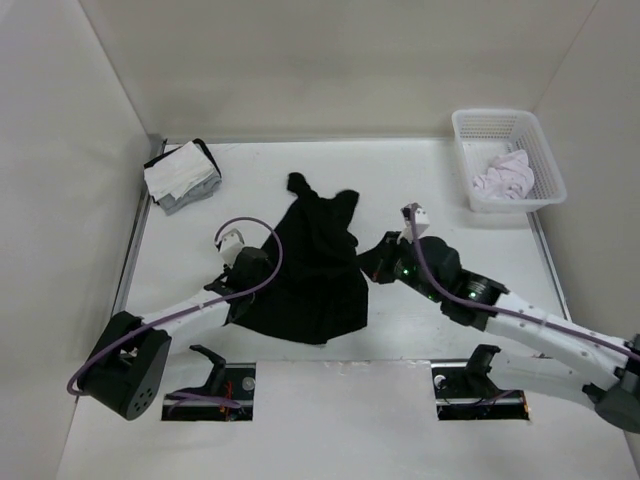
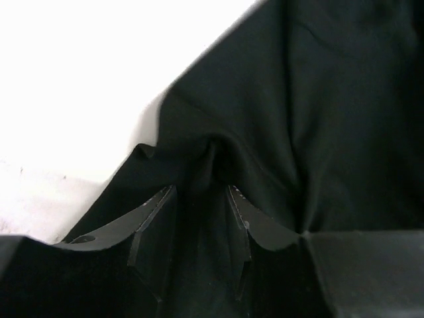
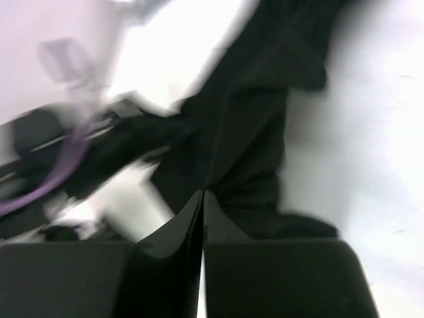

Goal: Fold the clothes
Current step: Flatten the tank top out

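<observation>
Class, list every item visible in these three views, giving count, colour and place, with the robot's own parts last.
black garment: one, black, crumpled mid-table
basket: one, white, far right corner
pale garment: one, lilac-white, inside the basket
cloth stack: one, white and grey, far left corner
table: one, white, under everything
left arm: one, white, near left
right arm: one, white, near right
left tool: one, black, jaws apart on garment's left edge
right tool: one, black, jaws together at garment's right edge
</observation>
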Available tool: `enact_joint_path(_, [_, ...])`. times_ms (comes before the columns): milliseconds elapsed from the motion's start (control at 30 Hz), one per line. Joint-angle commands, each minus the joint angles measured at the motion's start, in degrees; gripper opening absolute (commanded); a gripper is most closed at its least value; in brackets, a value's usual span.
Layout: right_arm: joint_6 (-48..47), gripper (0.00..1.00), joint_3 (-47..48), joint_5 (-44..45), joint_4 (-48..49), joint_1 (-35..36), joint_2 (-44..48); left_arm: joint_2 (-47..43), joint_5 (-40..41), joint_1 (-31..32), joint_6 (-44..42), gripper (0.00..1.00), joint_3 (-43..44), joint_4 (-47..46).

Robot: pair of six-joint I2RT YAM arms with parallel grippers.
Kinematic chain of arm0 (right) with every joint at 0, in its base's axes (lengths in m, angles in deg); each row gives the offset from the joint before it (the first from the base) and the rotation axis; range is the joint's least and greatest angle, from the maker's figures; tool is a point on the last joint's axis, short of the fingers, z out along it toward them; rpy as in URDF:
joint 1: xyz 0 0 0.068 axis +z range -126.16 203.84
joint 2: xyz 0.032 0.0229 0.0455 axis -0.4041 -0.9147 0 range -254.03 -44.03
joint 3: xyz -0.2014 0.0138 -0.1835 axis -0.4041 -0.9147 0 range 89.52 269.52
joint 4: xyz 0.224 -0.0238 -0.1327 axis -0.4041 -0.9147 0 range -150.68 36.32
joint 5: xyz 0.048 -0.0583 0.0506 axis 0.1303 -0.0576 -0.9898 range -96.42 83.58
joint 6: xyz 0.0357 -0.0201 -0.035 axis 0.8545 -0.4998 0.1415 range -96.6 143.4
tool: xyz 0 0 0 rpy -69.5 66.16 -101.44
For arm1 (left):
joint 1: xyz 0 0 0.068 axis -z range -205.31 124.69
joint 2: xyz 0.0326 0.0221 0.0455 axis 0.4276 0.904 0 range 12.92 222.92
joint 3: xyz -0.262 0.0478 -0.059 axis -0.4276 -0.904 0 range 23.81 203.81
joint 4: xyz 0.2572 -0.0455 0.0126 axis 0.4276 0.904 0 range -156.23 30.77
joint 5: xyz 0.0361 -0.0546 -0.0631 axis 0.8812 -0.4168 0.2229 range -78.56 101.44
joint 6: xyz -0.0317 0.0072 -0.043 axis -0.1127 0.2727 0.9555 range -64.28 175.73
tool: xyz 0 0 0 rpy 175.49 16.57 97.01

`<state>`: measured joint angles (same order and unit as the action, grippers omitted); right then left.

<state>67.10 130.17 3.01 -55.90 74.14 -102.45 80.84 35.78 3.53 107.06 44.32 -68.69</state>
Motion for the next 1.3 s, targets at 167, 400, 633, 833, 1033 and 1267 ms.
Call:
enact_joint_path(167, [-1.4,0.04,8.7,6.9,-16.6,7.5,6.2,2.3,-3.8,-5.0,-2.0,0.34,1.1,-4.1])
enact_joint_path(400, [-7.4,0.03,7.6,-8.8,2.7,-16.7,-13.1,3.4,-3.9,-7.1,-1.3,0.35,-0.4,-6.6])
enact_joint_path(633, [-7.1,0.00,22.1,-13.9,9.8,-25.3,-33.9,6.0,-3.9,-7.2,-1.4,0.36,1.8,-7.8])
enact_joint_path(833, [-8.5,0.00,16.8,-12.2,3.0,-21.2,-19.8,7.4,-3.6,-7.9,-1.7,0.36,2.4,-10.1])
enact_joint_path(1033, [-3.9,0.01,4.7,-4.2,-11.6,-10.7,4.1,8.2,-5.1,-8.5,-1.6,0.36,1.0,-11.9])
enact_joint_path(1267, [-5.9,0.02,5.0,-2.0,-13.2,-12.7,3.8,7.4,-5.6,-8.8,-1.7,0.36,1.1,-12.0])
